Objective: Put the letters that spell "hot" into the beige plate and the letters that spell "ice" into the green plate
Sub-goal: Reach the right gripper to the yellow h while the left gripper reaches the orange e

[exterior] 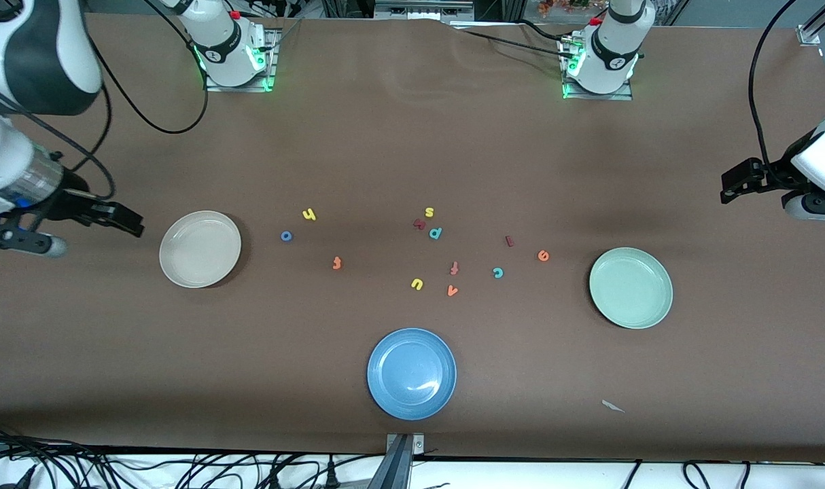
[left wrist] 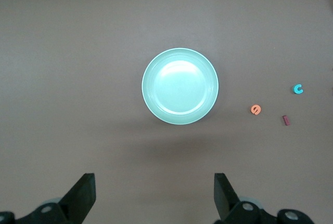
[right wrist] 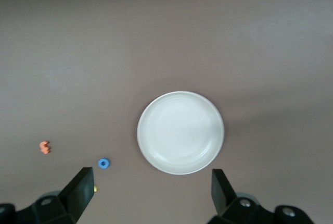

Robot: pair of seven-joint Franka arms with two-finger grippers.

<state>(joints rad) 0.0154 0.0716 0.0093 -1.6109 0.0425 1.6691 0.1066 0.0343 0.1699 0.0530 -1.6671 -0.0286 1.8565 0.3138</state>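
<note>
The beige plate [exterior: 200, 248] [right wrist: 180, 132] lies toward the right arm's end, with nothing in it. Beside it on the table are the yellow h [exterior: 309, 214], blue o [exterior: 286, 236] [right wrist: 104, 163] and orange t [exterior: 336, 263] [right wrist: 45, 147]. The green plate [exterior: 630, 287] [left wrist: 180, 86] sits bare toward the left arm's end. Close to it lie the dark red i [exterior: 509, 240] [left wrist: 285, 120], teal c [exterior: 498, 273] [left wrist: 298, 89] and orange e [exterior: 543, 255] [left wrist: 255, 110]. My right gripper [exterior: 124, 219] [right wrist: 152, 190] hangs open over the table next to the beige plate. My left gripper [exterior: 732, 187] [left wrist: 154, 193] hangs open over the table's end by the green plate. Neither holds anything.
A blue plate [exterior: 412, 373] lies near the front edge, mid-table. Other letters are scattered in the middle: yellow s [exterior: 429, 212], teal p [exterior: 435, 233], reddish f [exterior: 454, 268], yellow u [exterior: 416, 284], orange v [exterior: 452, 291]. A paper scrap [exterior: 612, 406] lies nearer the camera than the green plate.
</note>
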